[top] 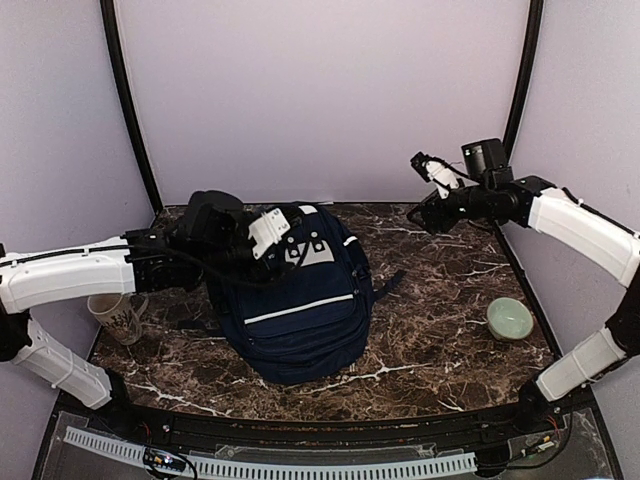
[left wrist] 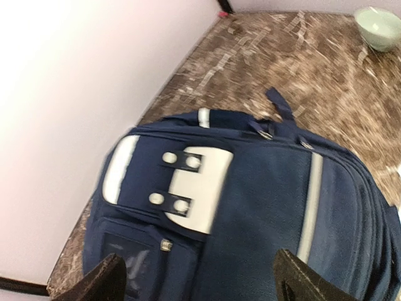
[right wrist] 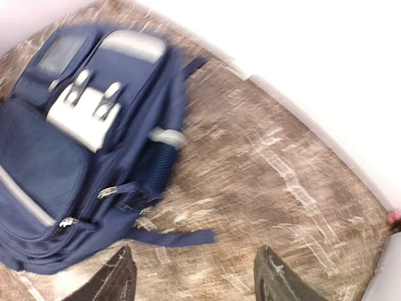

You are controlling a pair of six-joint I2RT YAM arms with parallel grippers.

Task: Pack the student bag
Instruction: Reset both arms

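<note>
Hovering my open left gripper (left wrist: 200,279) above the student bag (left wrist: 250,200); my open right gripper (right wrist: 197,276) is hanging farther away.

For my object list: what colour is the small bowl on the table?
The bowl is pale green, clearest in the top external view.

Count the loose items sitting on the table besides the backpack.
2: a pale cup on the left side, partly under the left arm, and a green bowl on the right side. The backpack or the arms may hide others.
</note>
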